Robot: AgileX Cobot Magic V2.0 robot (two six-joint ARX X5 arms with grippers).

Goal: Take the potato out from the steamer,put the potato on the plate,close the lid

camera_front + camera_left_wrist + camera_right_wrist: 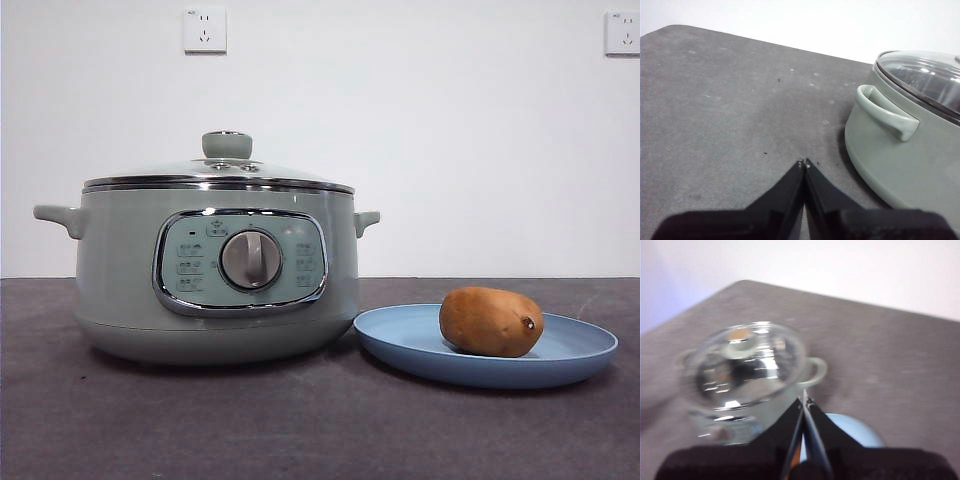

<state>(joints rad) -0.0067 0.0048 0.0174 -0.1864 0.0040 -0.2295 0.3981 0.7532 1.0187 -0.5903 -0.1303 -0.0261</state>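
Behind, white wall [420, 150]; dark grey table [250, 420]; left pincer [804, 163] and right pincer [804, 399] both pressed together.

A bare test bench: grey table [200, 420], white wall (two sockets [204, 30]).

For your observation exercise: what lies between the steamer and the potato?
In the front view, only the plate's bare near rim lies between the steamer and the potato.
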